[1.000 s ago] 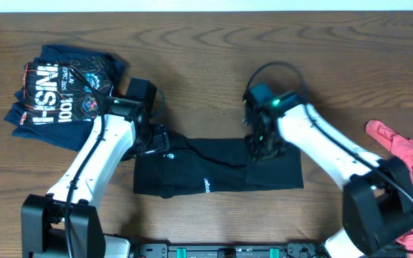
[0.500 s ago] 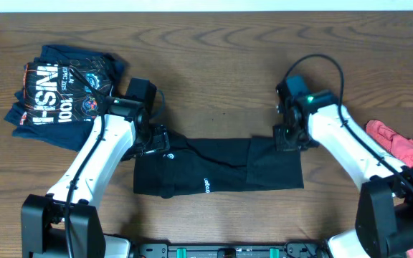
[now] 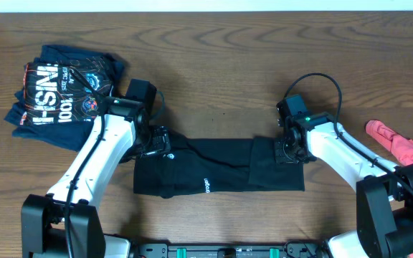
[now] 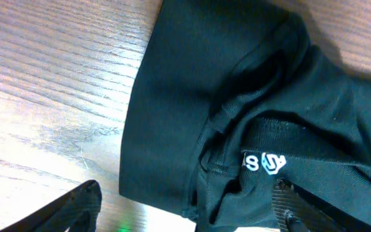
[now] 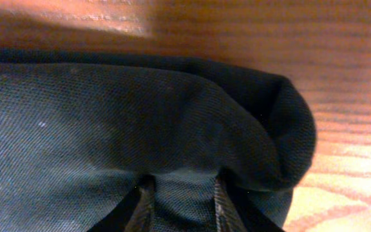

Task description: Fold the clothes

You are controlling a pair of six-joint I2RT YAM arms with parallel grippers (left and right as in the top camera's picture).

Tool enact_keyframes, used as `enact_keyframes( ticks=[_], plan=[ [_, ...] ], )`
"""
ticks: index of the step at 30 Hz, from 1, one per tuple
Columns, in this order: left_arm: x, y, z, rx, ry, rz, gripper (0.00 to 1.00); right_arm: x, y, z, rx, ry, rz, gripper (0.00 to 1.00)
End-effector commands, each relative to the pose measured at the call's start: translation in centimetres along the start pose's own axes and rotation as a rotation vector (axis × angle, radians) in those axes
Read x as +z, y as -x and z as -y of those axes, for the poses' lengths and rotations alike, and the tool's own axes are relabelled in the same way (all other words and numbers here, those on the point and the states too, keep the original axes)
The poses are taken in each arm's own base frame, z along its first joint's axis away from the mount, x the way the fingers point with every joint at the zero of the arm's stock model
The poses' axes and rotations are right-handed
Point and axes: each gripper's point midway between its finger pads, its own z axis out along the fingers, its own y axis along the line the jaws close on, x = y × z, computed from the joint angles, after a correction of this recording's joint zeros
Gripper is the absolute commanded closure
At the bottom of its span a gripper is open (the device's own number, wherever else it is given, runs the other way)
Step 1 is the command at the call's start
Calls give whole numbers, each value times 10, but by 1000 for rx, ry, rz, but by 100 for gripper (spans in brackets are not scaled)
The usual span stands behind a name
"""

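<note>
The black T-shirt [image 3: 206,172] lies folded into a long strip across the near middle of the table, a small white logo [image 4: 264,164] at its collar end. My left gripper [image 3: 156,143] sits over the strip's upper left end. Its jaws [image 4: 185,190] stand wide open, and the bunched collar fabric lies between them, ungripped. My right gripper [image 3: 284,149] presses down on the strip's folded right end. In the right wrist view its gripper [image 5: 183,183] has its fingers partly apart, and a hump of black cloth [image 5: 172,116] fills the gap.
A folded navy printed shirt [image 3: 59,93] lies at the back left. A coral-red garment [image 3: 407,154] lies crumpled at the right edge. The brown wooden table [image 3: 214,64] shows bare along the back.
My right gripper left the middle of the strip, swung to its right end and came down onto the cloth, its jaws parting. The left arm stayed put, its jaws widening a little.
</note>
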Motion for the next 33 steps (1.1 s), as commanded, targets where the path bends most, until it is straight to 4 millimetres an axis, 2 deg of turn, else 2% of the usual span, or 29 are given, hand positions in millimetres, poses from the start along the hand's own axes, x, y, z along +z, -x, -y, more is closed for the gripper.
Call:
enact_keyframes(
  ticks=[1, 6, 8, 10, 11, 15, 22, 26, 27, 28, 29, 31, 33],
  plan=[
    [0, -5, -1, -12, -8, -18, 11, 3, -8, 11, 35, -34, -61, 66],
    [10, -13, 3, 28, -39, -45, 2, -28, 13, 6, 36, -29, -42, 58],
    [14, -17, 12, 86, -96, -64, 1, -38, 21, 4, 37, -24, -28, 52],
    [18, -19, 17, 117, -125, -78, 2, -43, 25, 2, 36, -21, -18, 41],
    [20, -19, 19, 129, -135, -87, 2, -44, 26, 2, 37, -20, -15, 39],
    [33, -23, 22, 161, -145, -131, 2, -43, 24, 3, 37, -23, -24, 38],
    [67, -31, 20, 153, -108, -240, 2, -43, 21, 4, 36, -26, -35, 37],
    [82, -38, 26, 154, -142, -306, 0, -43, 21, 4, 36, -27, -36, 37],
    [84, -39, 27, 152, -148, -317, 4, -43, 21, 4, 36, -27, -36, 38],
    [86, -41, 30, 150, -162, -330, 16, -43, 21, 4, 36, -27, -36, 38],
    [86, -42, 33, 161, -181, -337, 30, -43, 21, 4, 36, -27, -36, 38],
    [85, -44, 36, 191, -207, -341, 66, -43, 21, 5, 39, -28, -35, 38],
    [84, -42, 34, 197, -202, -334, 87, -43, 22, 8, 50, -28, -35, 39]
  ],
)
